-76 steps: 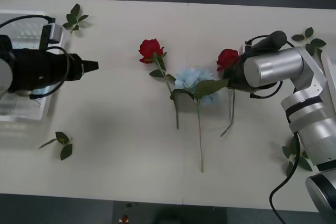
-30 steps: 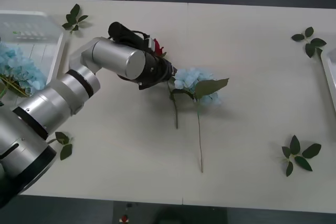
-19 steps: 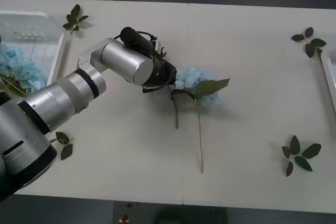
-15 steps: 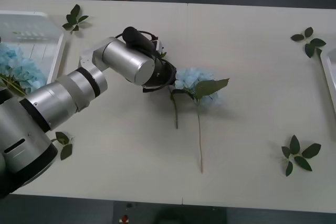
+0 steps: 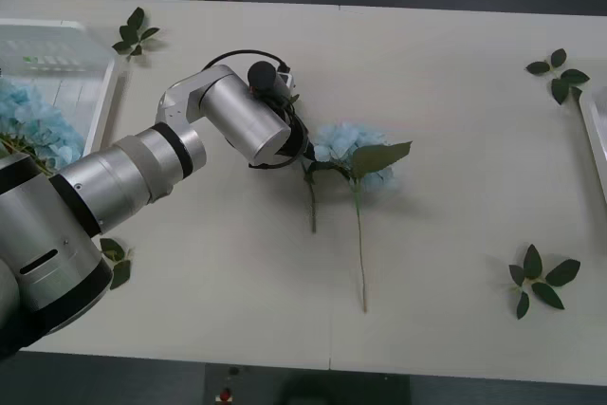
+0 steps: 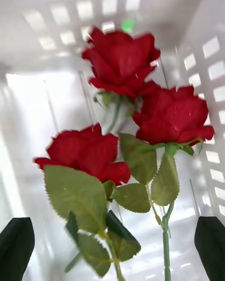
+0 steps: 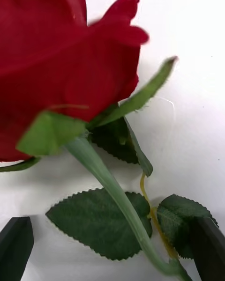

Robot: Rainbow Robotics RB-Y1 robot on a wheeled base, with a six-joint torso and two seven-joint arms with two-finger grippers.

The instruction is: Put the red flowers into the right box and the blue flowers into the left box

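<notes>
Your left tool (image 7: pixel 112 248) is spread over the last red rose (image 7: pixel 61 51) lying on the bench (image 5: pixel 455 234), one finger to each side of the stem just below the bloom and neither touching it, so the step in hand reads as the pick of that rose. The next move calls for you to lower a little and close on the stem, not on the leaves beside it. Lift it clear of the blue flower (image 5: pixel 353 147), which lies just beside it with its leaf near the rose's stem. Mind that a rose belongs in the right box (image 5: pixel 595 135), well apart from this arm across the bench, so expect a long reach or a hand-over. Your right tool (image 6: pixel 112 250) hangs spread and empty over that box, above the roses lying inside it. Counting: four red roses, one on the bench and three in the right box. One blue flower lies on the bench, and there are more blue clusters in the left box (image 5: pixel 106 82), though you cannot tell how many. Four loose leaf sprigs lie scattered, two on the near side and two towards the far edge.
</notes>
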